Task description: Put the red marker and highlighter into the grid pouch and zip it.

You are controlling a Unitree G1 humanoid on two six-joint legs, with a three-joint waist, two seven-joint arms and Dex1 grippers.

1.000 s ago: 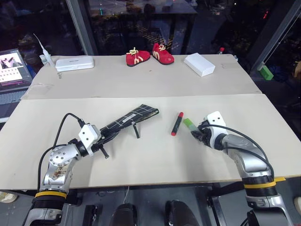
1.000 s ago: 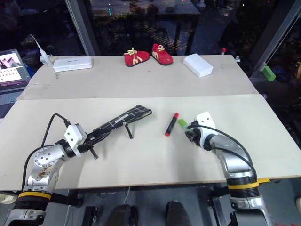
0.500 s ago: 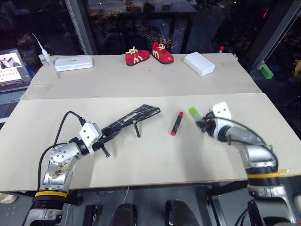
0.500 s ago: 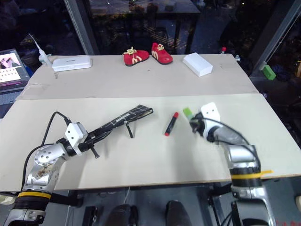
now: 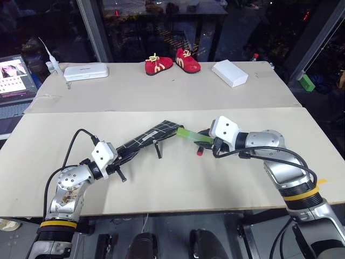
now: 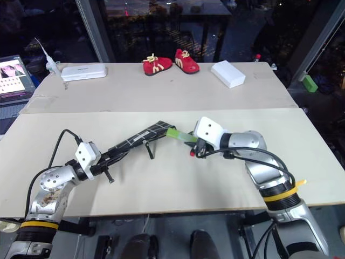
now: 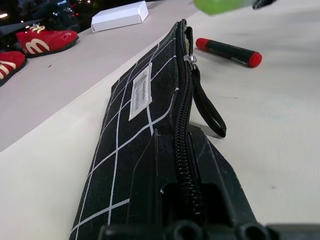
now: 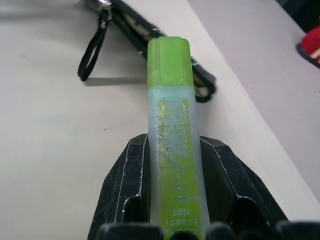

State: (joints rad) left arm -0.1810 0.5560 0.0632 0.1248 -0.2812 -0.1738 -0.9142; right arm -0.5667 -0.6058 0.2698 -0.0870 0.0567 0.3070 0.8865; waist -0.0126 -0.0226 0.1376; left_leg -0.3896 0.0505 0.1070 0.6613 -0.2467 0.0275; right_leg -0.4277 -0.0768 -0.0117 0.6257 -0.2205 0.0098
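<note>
A: Your right gripper (image 8: 172,200) has its fingers (image 8: 125,190) closed partway on the highlighter (image 5: 195,135), clamped at its tail. Cap end sticks out ahead, toward the grid pouch (image 5: 153,135).

B: How does its long axis sit against the pouch?

A: At a clear angle to the pouch's length. The cap hangs just over the pouch's far end, not touching that you can confirm. From the right wrist view the zipper there looks parted, with the pull cord (image 8: 92,50) hanging off to one side.

B: And your left side?

A: The left gripper (image 5: 119,158) is fully closed on the pouch's near end, holding it propped at a slant off the table (image 5: 161,189). So the right arm is the one to feed; judged from here, you need the cap steered into the slot along the zipper line.

B: The marker?

A: The red marker (image 7: 227,50) lies on the table just beside the pouch's far end, under your right wrist, untouched.
</note>
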